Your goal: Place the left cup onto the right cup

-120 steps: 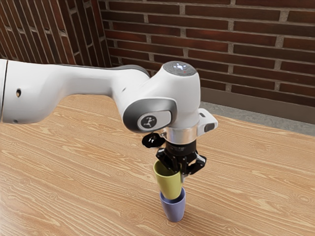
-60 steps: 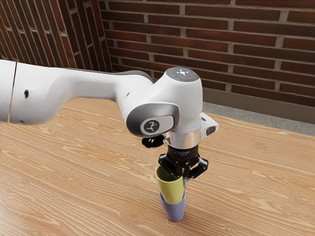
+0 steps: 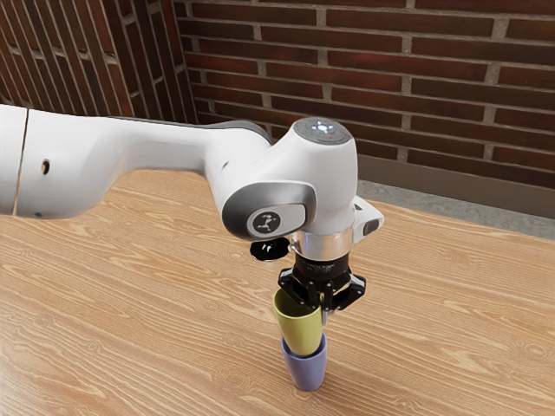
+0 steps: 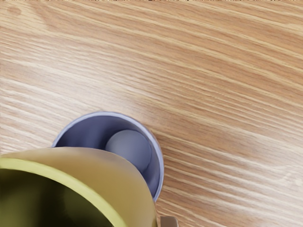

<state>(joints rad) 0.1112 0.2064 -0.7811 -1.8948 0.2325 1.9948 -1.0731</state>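
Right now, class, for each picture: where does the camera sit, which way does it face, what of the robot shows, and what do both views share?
Exterior view: beside the arm, above the table, facing a brick wall; arm and gripper show.
Wrist view: on the hand, looking down into the blue cup; a grey bit beside the yellow cup may belong to the hand.
Shared: yellow cup tilted above the blue cup, and the table.

The yellow cup (image 4: 75,184), cut off by the wrist view's edge, hides part of the blue cup (image 4: 130,146).
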